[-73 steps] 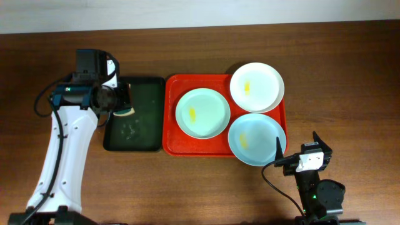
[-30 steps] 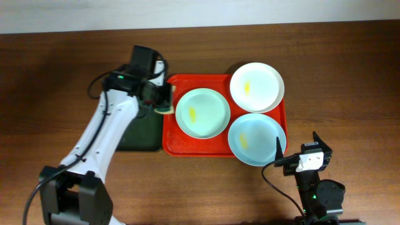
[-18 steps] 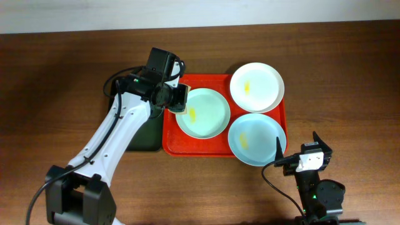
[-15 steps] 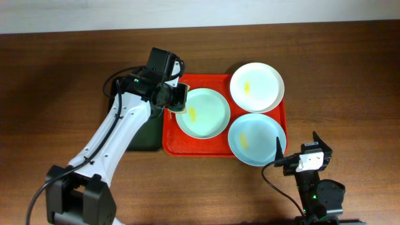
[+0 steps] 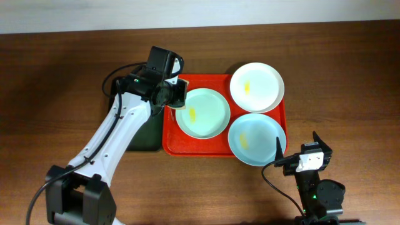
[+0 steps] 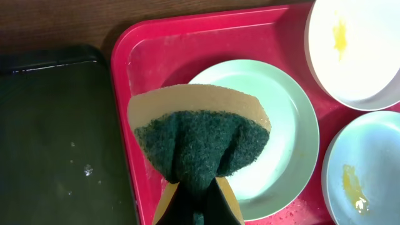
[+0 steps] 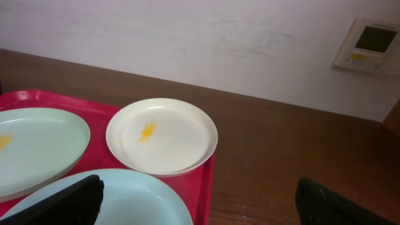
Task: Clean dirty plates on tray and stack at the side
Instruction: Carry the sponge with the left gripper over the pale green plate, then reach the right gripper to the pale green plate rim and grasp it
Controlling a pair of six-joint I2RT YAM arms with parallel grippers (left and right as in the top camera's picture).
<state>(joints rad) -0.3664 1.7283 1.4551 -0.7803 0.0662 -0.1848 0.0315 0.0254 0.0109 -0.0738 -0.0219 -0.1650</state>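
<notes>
Three plates lie on the red tray (image 5: 174,145): a pale green one (image 5: 202,112) on the left, a white one (image 5: 257,87) at the back right and a pale blue one (image 5: 256,139) at the front right. Each carries a small yellow smear. My left gripper (image 5: 177,95) is shut on a folded sponge (image 6: 200,140), dark green scourer over a tan backing. The sponge hangs over the left rim of the pale green plate (image 6: 281,125); whether they touch I cannot tell. My right gripper (image 5: 296,145) stands open off the tray's front right corner, holding nothing.
A dark green tray (image 5: 140,137) with water drops lies against the red tray's left side, partly under my left arm. Bare wooden table surrounds both trays. In the right wrist view a wall with a small panel (image 7: 372,45) stands behind the table.
My left arm has swung right from the dark green tray with the sponge, reaching the pale green plate's left rim. The right arm and the plates have not moved.
</notes>
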